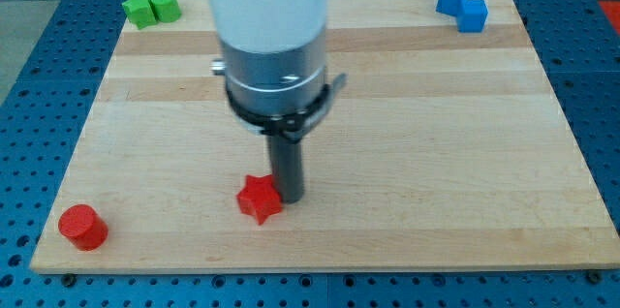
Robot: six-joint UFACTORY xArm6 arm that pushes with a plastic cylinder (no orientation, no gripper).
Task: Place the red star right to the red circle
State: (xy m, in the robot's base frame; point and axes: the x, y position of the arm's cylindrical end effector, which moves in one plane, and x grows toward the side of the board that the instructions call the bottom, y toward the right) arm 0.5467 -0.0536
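Observation:
The red star (259,199) lies on the wooden board near the view's bottom, left of centre. The red circle (81,227), a short cylinder, stands at the board's bottom-left corner, far to the left of the star. My tip (290,197) rests on the board right against the star's right side, touching or nearly touching it. The arm's white and grey body hangs above it and hides the board behind.
Two green blocks (151,6) sit together at the board's top-left corner. Two blue blocks (462,6) sit together at the top-right corner. The wooden board (436,153) lies on a blue perforated table.

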